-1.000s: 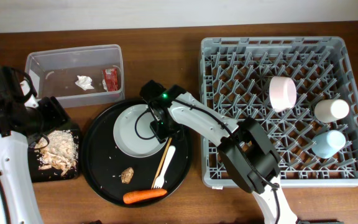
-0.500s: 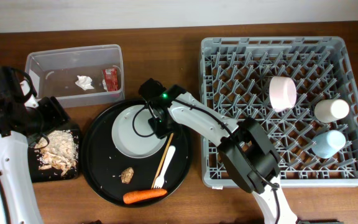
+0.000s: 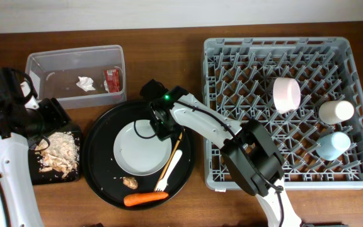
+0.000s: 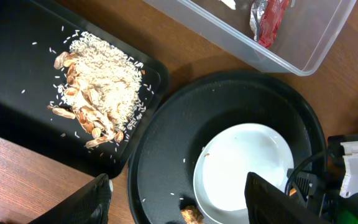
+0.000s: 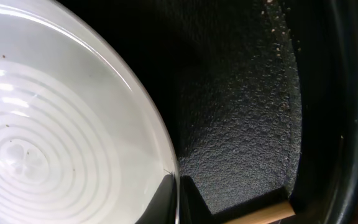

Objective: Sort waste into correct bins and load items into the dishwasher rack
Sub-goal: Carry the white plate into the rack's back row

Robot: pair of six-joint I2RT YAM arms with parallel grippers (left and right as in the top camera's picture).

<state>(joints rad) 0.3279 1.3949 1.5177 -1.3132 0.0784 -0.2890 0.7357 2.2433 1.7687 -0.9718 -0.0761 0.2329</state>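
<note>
Right gripper (image 3: 162, 128): jaws near-closed, pinching the rim of the white plate (image 3: 140, 150). Plate lies at its 7 o'clock, on round black tray (image 3: 99, 170). Chopstick (image 3: 172, 154) at 5 o'clock. Left gripper (image 4: 184, 199) spread wide, empty.

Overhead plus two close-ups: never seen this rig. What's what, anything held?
It's a two-armed robot at a table. The overhead view looks straight down; the other two come from a camera on each wrist. The grey rack holds a bowl, a white cup and a blue cup. The round black tray carries a white plate, chopstick, fork, carrot and brown lump. The clear tub has a tissue and red wrapper; the small black tray has food scraps. The left pincer is open and empty. The right pincer seems closed on the plate's rim.
</note>
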